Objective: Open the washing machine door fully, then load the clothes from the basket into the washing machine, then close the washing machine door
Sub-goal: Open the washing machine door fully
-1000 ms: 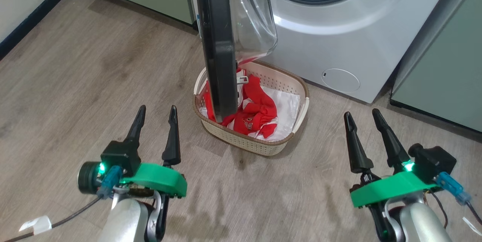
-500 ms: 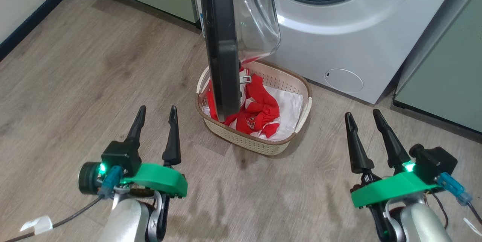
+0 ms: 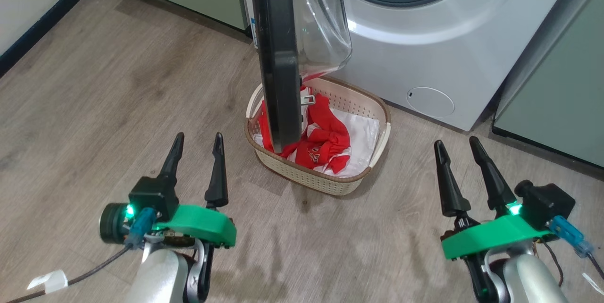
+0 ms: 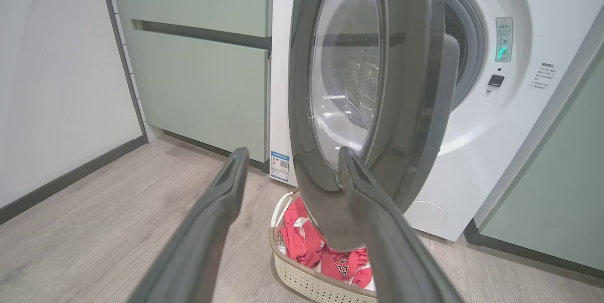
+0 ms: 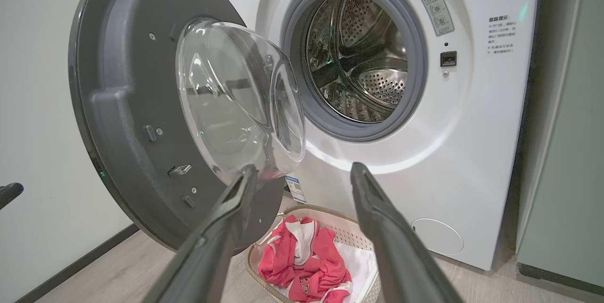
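The washing machine (image 3: 424,48) stands at the top of the head view. The washing machine door (image 3: 276,57) juts out edge-on toward me, and its clear glass bowl (image 3: 321,20) faces right. The door hangs over the left part of the basket (image 3: 306,178) and hides some of the red clothes (image 3: 325,140) lying inside. My left gripper (image 3: 198,137) is open and empty over the floor, left of the basket. To the basket's right, my right gripper (image 3: 455,141) is open and empty too. The right wrist view shows the door's inner face (image 5: 122,105), the steel drum (image 5: 363,57) and the clothes (image 5: 302,260).
Pale green cabinets flank the machine, one on the left (image 4: 203,81) and one on the right (image 3: 557,105). A white wall with a dark skirting (image 3: 33,24) runs along the far left. Wooden floor (image 3: 118,95) lies between me and the basket.
The head view has shifted slightly. The door, the basket and both grippers keep their places relative to one another.
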{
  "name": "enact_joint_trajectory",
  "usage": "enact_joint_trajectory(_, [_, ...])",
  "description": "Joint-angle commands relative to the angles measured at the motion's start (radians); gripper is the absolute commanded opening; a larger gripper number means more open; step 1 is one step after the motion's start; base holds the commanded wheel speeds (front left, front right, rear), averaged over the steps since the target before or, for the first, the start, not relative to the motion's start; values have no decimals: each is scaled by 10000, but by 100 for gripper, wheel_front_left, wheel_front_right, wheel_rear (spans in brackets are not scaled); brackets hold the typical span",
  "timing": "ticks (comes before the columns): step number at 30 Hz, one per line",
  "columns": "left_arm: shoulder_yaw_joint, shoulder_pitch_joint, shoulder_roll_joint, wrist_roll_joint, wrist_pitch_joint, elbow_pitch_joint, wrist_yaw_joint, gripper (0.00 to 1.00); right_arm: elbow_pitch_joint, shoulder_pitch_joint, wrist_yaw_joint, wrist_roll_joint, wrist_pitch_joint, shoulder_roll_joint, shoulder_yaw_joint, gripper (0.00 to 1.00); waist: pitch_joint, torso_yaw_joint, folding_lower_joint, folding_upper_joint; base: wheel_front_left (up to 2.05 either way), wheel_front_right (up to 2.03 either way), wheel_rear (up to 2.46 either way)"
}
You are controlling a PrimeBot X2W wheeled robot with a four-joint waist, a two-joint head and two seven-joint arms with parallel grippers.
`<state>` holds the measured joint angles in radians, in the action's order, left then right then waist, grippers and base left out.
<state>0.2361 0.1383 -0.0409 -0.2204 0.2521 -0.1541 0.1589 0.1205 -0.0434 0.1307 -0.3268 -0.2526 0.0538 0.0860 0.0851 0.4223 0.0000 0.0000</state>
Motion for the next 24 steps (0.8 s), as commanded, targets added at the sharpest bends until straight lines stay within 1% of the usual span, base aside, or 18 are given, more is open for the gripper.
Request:
enact_joint_trajectory(1, [-256,264,-93,-80,97,330,59,100,-299,-142,0,15,-91,-35,186,100,6,0,0,0,0,0,0])
enact_joint_trajectory(13, [-318,270,-93,-141,97,350,27,100,-291,-202,0,-29,-91,-35,219,100,81,-51,0,0,0,0,0])
enact_joint_trajectory(15, [-328,256,-93,-355,97,333,-58,0,-284,-212,0,-24,-91,-35,216,100,93,-62,0,0,0,0,0])
enact_joint_trajectory(17, [-383,262,-93,-499,97,330,-106,0,-285,-220,0,-22,-91,-35,211,100,109,-72,0,0,0,0,0])
enact_joint_trajectory(24, [-525,421,-93,-475,97,622,-135,0,-341,-323,0,59,-69,-35,227,100,305,-129,0,0,0,0,0])
